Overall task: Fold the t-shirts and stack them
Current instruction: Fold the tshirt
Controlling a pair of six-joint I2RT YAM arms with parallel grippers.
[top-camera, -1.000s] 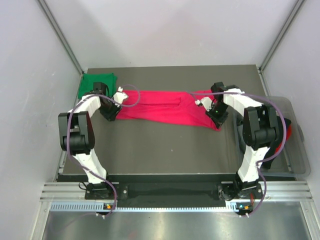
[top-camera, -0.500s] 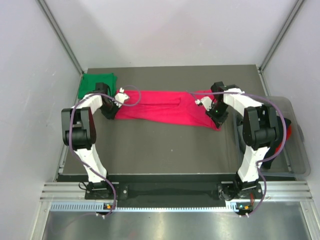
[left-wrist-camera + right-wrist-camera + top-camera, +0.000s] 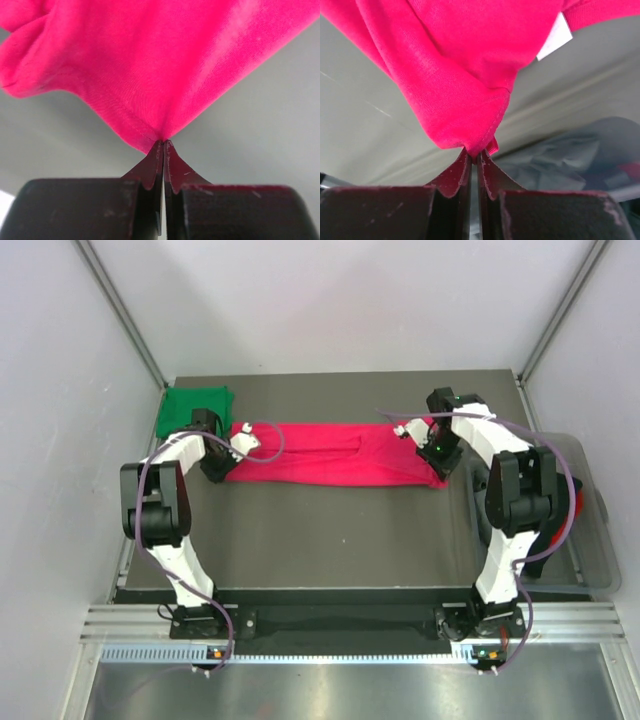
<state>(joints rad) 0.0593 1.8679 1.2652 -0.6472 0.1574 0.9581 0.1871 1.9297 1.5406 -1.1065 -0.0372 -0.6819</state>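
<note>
The bright crimson-pink soft cloth t-shirt (image 3: 330,452) lies as a long narrow band on the far half of the dark grey table (image 3: 330,530), its long axis running left to right. The left gripper (image 3: 163,142) pinches its left end and the right gripper (image 3: 475,152) its right end, near a small white neck label (image 3: 555,37). The emerald green folded t-shirt (image 3: 195,405) sits in the far-left corner.

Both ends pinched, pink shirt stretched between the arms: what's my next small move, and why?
Probably lower both grippers together to lay the pink shirt flat. The left gripper and right gripper are each shut on one end of it; it spans the table as a narrow band, and in the wrist views its ends appear lifted off the surface.
</note>
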